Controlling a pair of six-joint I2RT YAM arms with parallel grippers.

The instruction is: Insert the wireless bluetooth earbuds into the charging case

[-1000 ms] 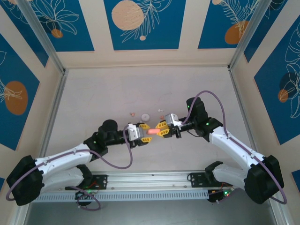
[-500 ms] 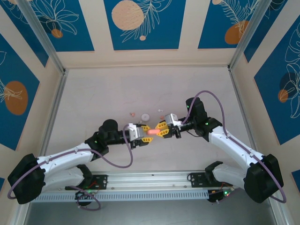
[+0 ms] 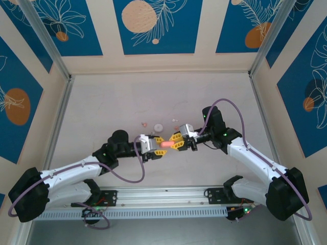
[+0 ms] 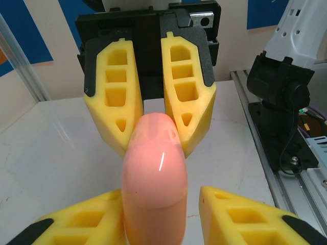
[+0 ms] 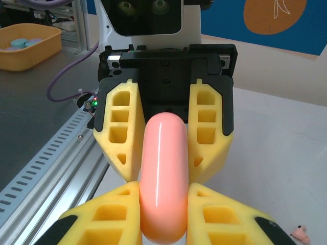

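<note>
The salmon-pink charging case (image 3: 166, 144) hangs shut above the table's middle, between both grippers. My right gripper (image 3: 176, 142) is shut on it; in the right wrist view both its pads press the case (image 5: 163, 178). My left gripper (image 3: 160, 145) straddles the other end, open. In the left wrist view one of its fingers (image 4: 87, 219) touches the case (image 4: 155, 173) and the other finger (image 4: 240, 217) stands a small gap away. Tiny earbuds lie on the table behind: a pinkish one (image 3: 144, 124) and another (image 3: 176, 122). One pink earbud (image 5: 301, 234) lies just behind the right gripper's fingers.
A small white disc (image 3: 159, 127) lies on the table among the earbuds. The aluminium rail (image 3: 163, 196) with both arm bases runs along the near edge. A yellow bin (image 5: 30, 46) sits beyond the rail, off the table. Walls enclose the table on three sides.
My left gripper's jaws have narrowed a little round the case. Both arms and the case stay almost where they were.
</note>
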